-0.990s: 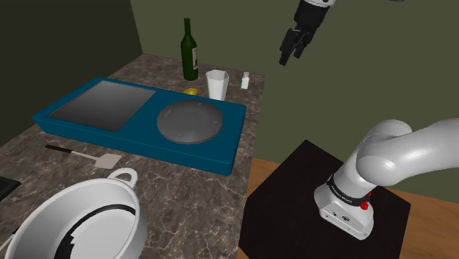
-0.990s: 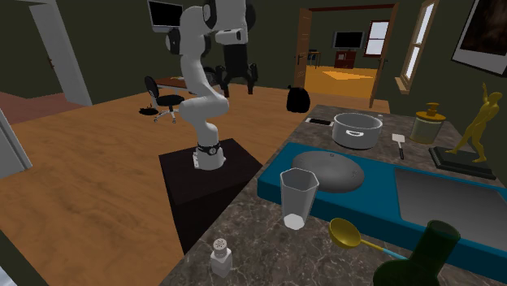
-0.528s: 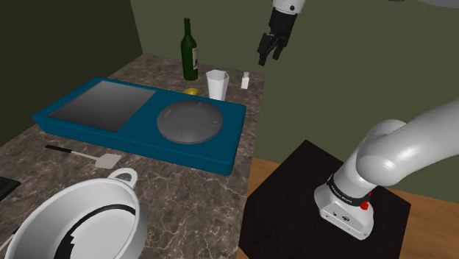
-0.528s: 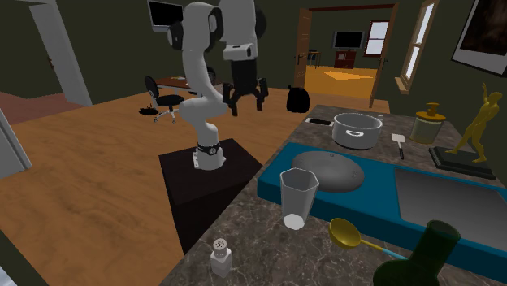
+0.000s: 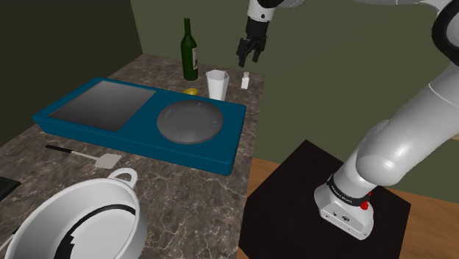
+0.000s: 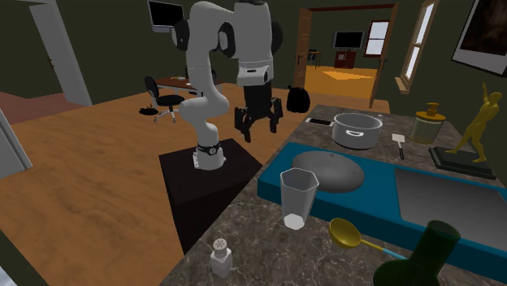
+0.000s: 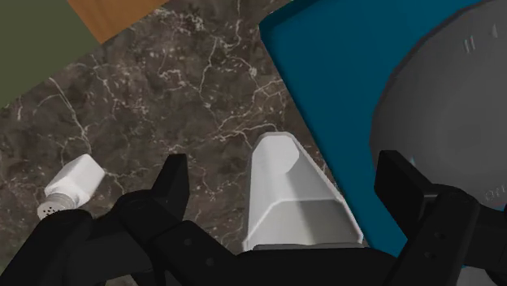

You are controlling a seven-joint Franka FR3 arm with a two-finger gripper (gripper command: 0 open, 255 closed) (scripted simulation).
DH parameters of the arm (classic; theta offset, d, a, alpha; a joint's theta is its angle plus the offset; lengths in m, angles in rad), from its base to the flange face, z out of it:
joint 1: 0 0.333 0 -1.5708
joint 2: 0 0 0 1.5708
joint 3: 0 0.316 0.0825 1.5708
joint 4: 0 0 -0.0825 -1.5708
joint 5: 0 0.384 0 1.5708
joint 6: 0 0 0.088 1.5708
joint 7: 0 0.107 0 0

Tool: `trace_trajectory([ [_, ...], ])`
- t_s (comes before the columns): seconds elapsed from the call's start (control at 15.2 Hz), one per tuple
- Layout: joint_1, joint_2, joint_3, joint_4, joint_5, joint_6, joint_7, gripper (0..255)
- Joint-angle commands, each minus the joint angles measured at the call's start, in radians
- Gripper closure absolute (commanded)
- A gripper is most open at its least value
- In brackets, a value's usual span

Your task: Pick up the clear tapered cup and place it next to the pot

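In the shoulder view, a white pot [image 5: 88, 193] is seen nearest, at the left of the marble counter [image 5: 184, 199]. Beyond it lies a blue hob [image 5: 221, 147]. At the hob's far edge the pale tapered cup [image 5: 216, 84] is stood upright, flanked by a green bottle [image 5: 190, 53] left and a small shaker [image 5: 245, 80] right. Above them the gripper [image 5: 248, 60] is held wide open, with nothing grasped.

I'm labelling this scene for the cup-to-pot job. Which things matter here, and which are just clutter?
Belongs to the job: tapered cup; pot; gripper, open.

Just lying about: green bottle; shaker; gold spoon; spatula; blue cooktop; gold statuette.
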Motion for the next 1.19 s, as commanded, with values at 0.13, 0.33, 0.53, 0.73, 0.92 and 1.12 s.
trace_trajectory([
  [0.13,-0.004,0.167,-0.008,0.128,0.026,0.014,-0.030,0],
  [0.33,-0.010,0.295,-0.010,0.249,0.046,0.004,-0.048,0],
  [0.53,-0.019,0.429,-0.008,0.388,0.064,-0.019,-0.063,0],
  [0.73,-0.024,0.514,-0.005,0.471,0.074,-0.028,-0.070,0],
  [0.92,-0.022,0.518,-0.004,0.436,0.075,0.011,-0.072,0],
  [1.12,-0.019,0.523,-0.002,0.404,0.076,0.048,-0.073,0],
])
